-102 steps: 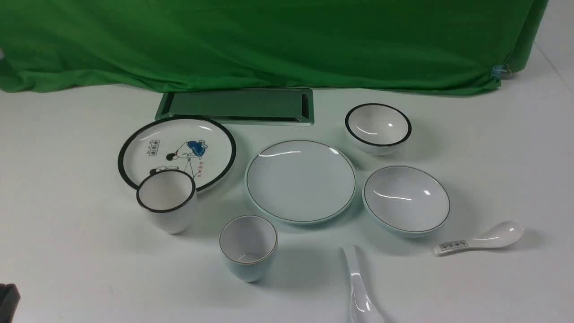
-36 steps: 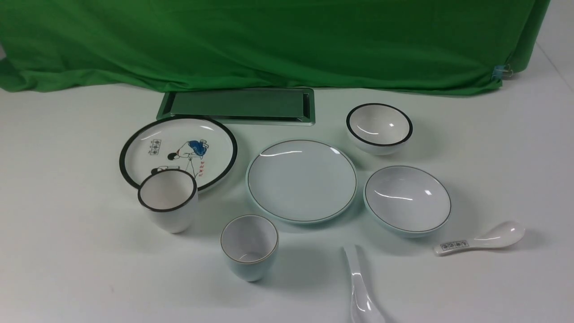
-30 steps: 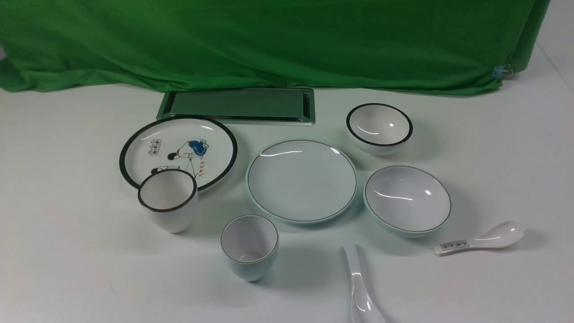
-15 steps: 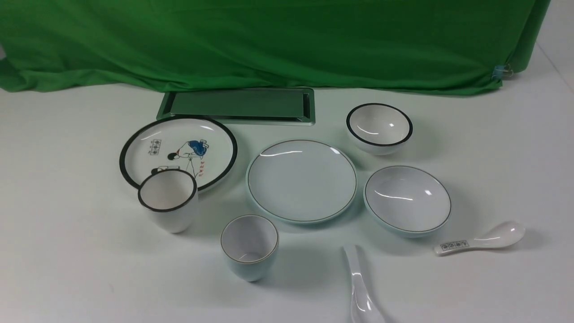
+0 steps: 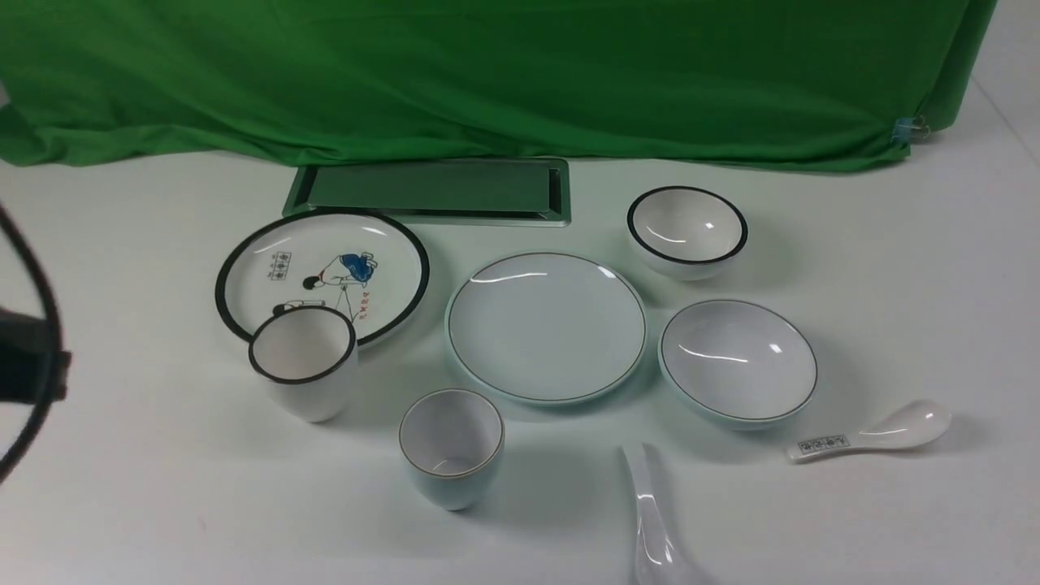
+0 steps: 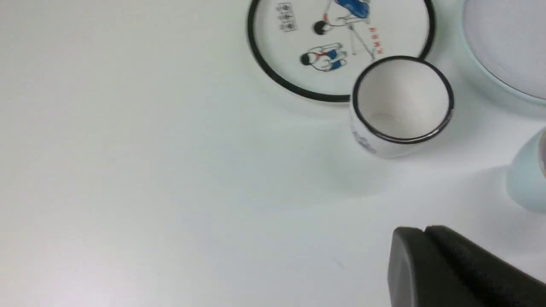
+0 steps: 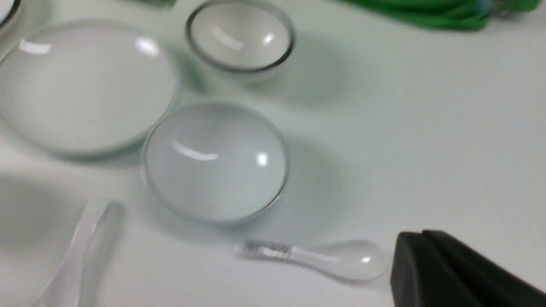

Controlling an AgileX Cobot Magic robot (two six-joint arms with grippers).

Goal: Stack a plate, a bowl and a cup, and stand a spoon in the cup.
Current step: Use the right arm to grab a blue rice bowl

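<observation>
Left arm (image 5: 24,378), dark, with looped cable (image 5: 38,280), now at front view's left edge; crockery unmoved. Glossy ceramic: two round plates, two bowls, two cups, two spoons. Plate (image 5: 546,327) centre; bowl (image 5: 737,360) just right of it; cup (image 5: 452,447) nearer, left; spoon (image 5: 650,520) at near edge. Only wrist views show left gripper (image 6: 426,243), right gripper (image 7: 424,247): black tips above table (image 5: 162,487), jaws shut, nothing seen held.

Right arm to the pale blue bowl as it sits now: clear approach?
Likely yes. The bowl sits uncovered on the robot's right, nothing in it. The plate crowds its left rim and the patterned spoon lies near its front right, so the far-right rim looks freest.
</observation>
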